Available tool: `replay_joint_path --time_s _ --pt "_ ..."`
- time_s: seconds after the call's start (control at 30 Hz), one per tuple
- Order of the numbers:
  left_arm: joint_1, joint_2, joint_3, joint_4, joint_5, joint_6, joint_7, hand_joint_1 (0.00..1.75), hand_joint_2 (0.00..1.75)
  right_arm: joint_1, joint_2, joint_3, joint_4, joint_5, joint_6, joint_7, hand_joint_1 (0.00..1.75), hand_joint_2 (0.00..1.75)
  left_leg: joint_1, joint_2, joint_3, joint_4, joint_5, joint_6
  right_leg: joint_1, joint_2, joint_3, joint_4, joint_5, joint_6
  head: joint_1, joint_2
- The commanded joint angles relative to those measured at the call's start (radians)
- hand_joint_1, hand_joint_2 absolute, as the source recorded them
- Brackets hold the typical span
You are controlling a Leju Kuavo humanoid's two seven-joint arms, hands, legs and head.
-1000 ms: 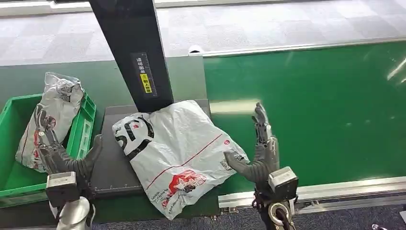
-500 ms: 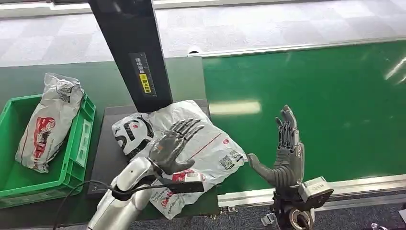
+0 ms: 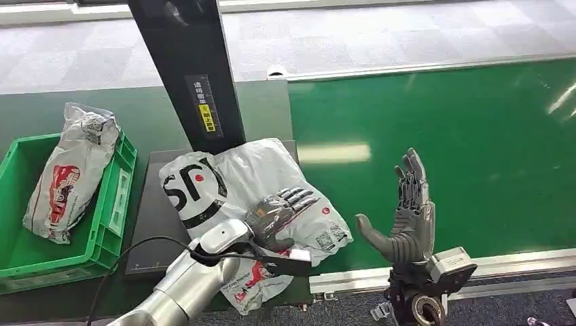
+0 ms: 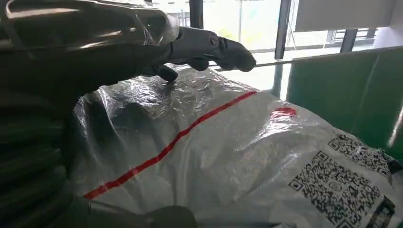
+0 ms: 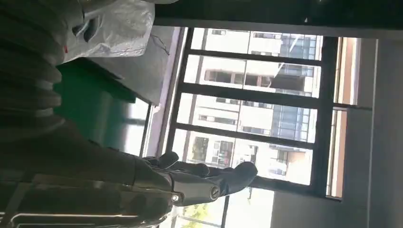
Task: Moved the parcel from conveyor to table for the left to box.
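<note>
The white plastic parcel (image 3: pixel 224 180) with black print and a red line lies on the dark table plate (image 3: pixel 153 224), its right corner over the edge of the green conveyor (image 3: pixel 462 136). My left hand (image 3: pixel 278 214) rests on top of the parcel's right half, fingers spread flat. In the left wrist view the fingers (image 4: pixel 214 45) reach over the crinkled parcel (image 4: pixel 228 156). My right hand (image 3: pixel 407 217) stands upright and open above the conveyor, a short way right of the parcel and holding nothing. In the right wrist view its fingers (image 5: pixel 204 175) are stretched out in the air.
A green box (image 3: pixel 109 204) stands left of the plate with another white parcel (image 3: pixel 68 170) leaning in it. A black post (image 3: pixel 190 75) rises just behind the parcel. The conveyor's metal rail (image 3: pixel 516 261) runs along the near edge.
My left arm swung from beside the green box over to the parcel and now lies on its right half. My right hand drew back from the parcel's edge to the right.
</note>
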State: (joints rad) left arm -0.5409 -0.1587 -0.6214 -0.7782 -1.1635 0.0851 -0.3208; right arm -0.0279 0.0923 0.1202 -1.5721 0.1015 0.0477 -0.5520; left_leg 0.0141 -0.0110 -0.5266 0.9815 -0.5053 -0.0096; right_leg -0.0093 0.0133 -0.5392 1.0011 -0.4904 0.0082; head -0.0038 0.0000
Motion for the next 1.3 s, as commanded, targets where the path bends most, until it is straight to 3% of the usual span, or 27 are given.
replay_joint_path --time_s 0.03,0.3,0.73,0.8,1.03,1.17,1.3 --pt "-0.033 0.018 -0.062 0.110 0.014 -0.007 -0.005 1.75 1.75 -0.009 -0.003 -0.011 0.025 -0.008 -0.007 0.006 0.00 1.75 0.000 0.001 -0.001 -0.001 0.002 0.001 0.000 -0.001 -0.001 -0.001 0.002 0.000 0.000 0.000" --pt "-0.038 0.024 -0.070 0.104 0.020 -0.006 0.000 1.75 1.75 -0.020 -0.002 -0.011 0.029 -0.011 -0.009 0.007 0.00 1.75 0.000 0.002 -0.001 -0.001 0.001 0.000 0.000 0.000 -0.002 -0.001 0.002 0.000 0.000 0.000" --pt "-0.021 0.046 -0.053 0.023 0.053 0.113 -0.002 1.75 1.75 -0.025 0.010 -0.028 0.025 -0.010 -0.008 0.007 0.00 1.75 0.000 0.001 -0.001 0.000 0.001 0.000 0.000 0.000 -0.002 0.000 0.001 0.000 0.000 0.000" --pt "-0.008 0.063 -0.029 -0.082 0.064 0.194 0.005 1.75 1.75 -0.020 0.015 -0.039 0.014 -0.010 -0.007 0.007 0.00 1.75 -0.001 0.002 -0.002 0.000 0.001 0.001 0.000 0.000 -0.003 0.000 0.002 0.000 0.000 0.000" --pt "0.167 0.160 0.191 -0.883 0.178 0.380 0.014 1.75 1.75 0.063 0.022 -0.070 -0.062 -0.007 -0.065 0.009 0.00 1.75 0.000 0.003 -0.005 0.002 0.000 0.000 0.000 0.001 -0.007 0.003 0.000 -0.001 -0.001 0.000" --pt "0.223 0.216 0.326 -1.020 0.257 0.534 -0.018 1.75 1.75 0.107 0.017 -0.082 -0.090 -0.016 -0.089 -0.003 0.00 1.75 0.000 0.006 -0.003 0.000 -0.001 0.000 0.000 0.004 -0.006 0.001 0.000 -0.001 0.000 0.000" --pt "0.204 0.236 0.361 -1.009 0.326 0.552 -0.045 1.75 1.75 0.104 0.018 -0.086 -0.090 -0.017 -0.091 -0.005 0.00 1.75 0.000 0.006 -0.005 0.000 0.000 0.000 0.001 0.003 -0.007 0.002 0.001 -0.001 -0.001 0.000"
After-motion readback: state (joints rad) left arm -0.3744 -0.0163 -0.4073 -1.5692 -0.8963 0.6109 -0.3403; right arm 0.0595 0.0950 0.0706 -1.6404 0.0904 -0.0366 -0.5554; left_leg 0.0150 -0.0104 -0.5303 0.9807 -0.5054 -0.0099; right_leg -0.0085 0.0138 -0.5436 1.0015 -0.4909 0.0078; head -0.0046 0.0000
